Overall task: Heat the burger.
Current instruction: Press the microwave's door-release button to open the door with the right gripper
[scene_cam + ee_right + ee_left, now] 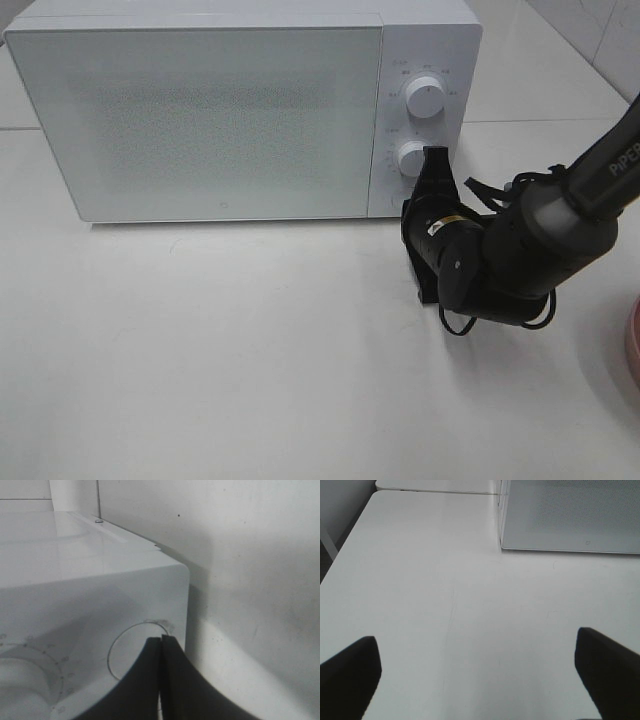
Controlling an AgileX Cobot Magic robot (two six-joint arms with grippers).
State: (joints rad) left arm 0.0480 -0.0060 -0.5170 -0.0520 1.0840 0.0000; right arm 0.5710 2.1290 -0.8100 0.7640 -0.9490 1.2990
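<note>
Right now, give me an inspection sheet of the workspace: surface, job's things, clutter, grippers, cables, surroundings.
Surface: white table, faint marks.
Job's things: microwave, door closed; burger not seen in any view.
Clutter: edge of a pink plate at the right.
Grippers: right gripper, jaws shut, tip at the microwave's round button; left gripper, jaws open, over the table.
Cables: black cable loops on the right arm.
Surroundings: tiled wall.

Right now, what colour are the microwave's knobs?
The upper knob and lower knob are white, like the microwave; best seen in the exterior high view.
</note>
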